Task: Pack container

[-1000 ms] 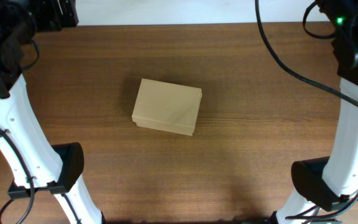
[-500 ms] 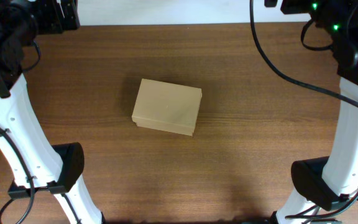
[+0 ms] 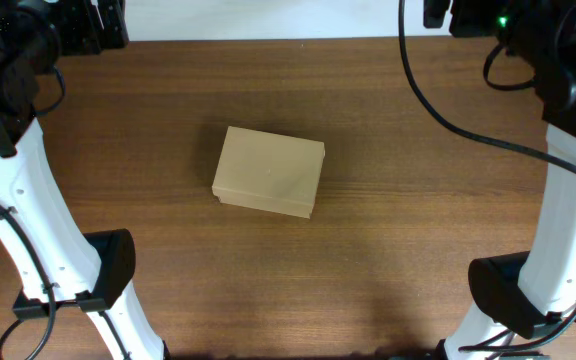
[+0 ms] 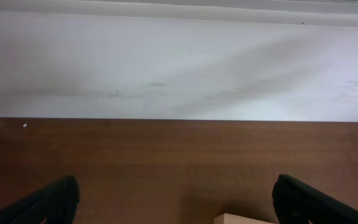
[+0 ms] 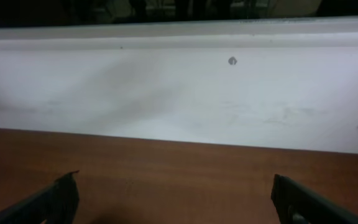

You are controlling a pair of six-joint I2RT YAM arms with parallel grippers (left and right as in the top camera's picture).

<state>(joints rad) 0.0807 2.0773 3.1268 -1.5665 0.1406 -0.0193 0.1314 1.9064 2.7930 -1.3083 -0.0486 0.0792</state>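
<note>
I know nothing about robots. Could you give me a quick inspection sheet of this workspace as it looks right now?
Surface: dark wood-grain table, no spills or marks seen.
Job's things: one tan cardboard box, lid shut, near the middle, turned slightly askew.
Clutter: nothing seen.
Grippers: left gripper and right gripper are near the table's far edge, fingers spread wide with nothing between them.
Cables: black cables hang in a loop from the right arm above the table.
Surroundings: pale wall beyond the far edge.
</note>
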